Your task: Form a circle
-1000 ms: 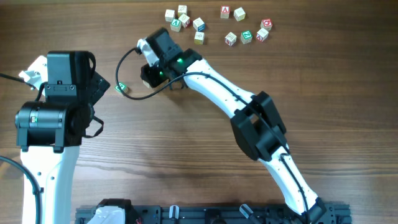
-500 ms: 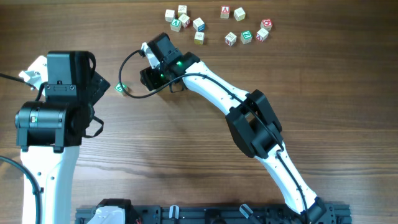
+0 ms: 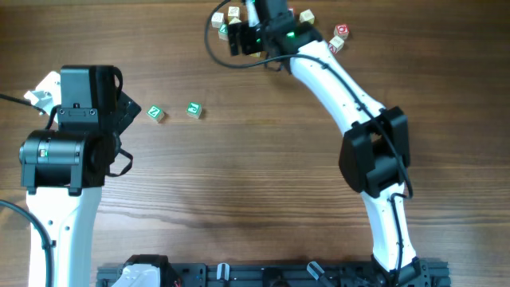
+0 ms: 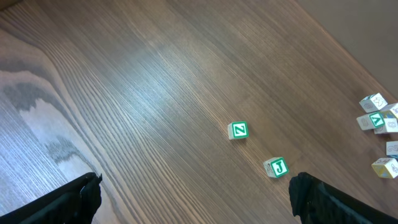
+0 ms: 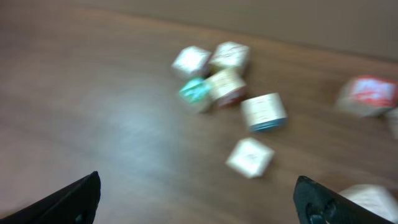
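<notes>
Left fingers (image 4: 68, 202) and right fingers (image 5: 74, 199) stand wide apart, empty. Circle (image 3: 194, 110) is only green Z cube (image 4: 238, 130) and J cube (image 4: 277, 167), near but apart on the bench (image 4: 124, 93); loose scatter (image 5: 227, 81) lies beyond. Cubes judged light, rigid, smooth: pinch opposite flat faces.

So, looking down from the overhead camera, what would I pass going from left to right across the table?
left arm → green Z cube → green J cube → right claw → red-marked cube
</notes>
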Available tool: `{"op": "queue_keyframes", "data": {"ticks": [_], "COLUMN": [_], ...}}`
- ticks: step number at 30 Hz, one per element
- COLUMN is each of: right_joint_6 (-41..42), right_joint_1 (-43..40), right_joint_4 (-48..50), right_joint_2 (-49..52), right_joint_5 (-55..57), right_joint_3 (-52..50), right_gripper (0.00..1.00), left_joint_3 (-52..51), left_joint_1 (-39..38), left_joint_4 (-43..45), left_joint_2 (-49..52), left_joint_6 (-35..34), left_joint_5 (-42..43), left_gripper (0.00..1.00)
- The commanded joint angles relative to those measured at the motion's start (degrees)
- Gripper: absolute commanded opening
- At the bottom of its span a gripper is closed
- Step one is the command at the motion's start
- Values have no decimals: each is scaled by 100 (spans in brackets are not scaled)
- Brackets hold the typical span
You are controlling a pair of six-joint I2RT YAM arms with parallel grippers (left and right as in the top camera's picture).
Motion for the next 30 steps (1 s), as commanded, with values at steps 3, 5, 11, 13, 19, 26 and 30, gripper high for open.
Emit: {"op": "queue_keyframes", "data": {"ticks": [3,5,11,13,19,26,30], "right_joint_6": [-42,-354,-326,-555,-835,-984,-896], "right_joint_1": [-614,-741,-1060,-1064,-1027,-1021,-984], "right_joint_4": [579,811,1102,1056,621,68,-402], "right_joint_2": [560,785,1241,1355,1628,1556,925], "right_joint_5": [247,-345,-243,-374,-319,286,142], "right_joint_3": [48,48,48,48,48,50,50], "right_gripper": [99,100,99,100,83,45,25], "left_joint_3": [48,48,48,48,48,48,48], "left_joint_1": [26,26,26,26,26,26,26], "left_joint_4": [2,2,2,2,2,2,2], "left_joint_2": [7,7,7,7,7,7,7], "left_joint_6": [28,28,28,28,28,28,28], "left_joint_5": [9,9,9,9,9,9,9], "left_gripper": [100,100,100,100,100,100,100]}}
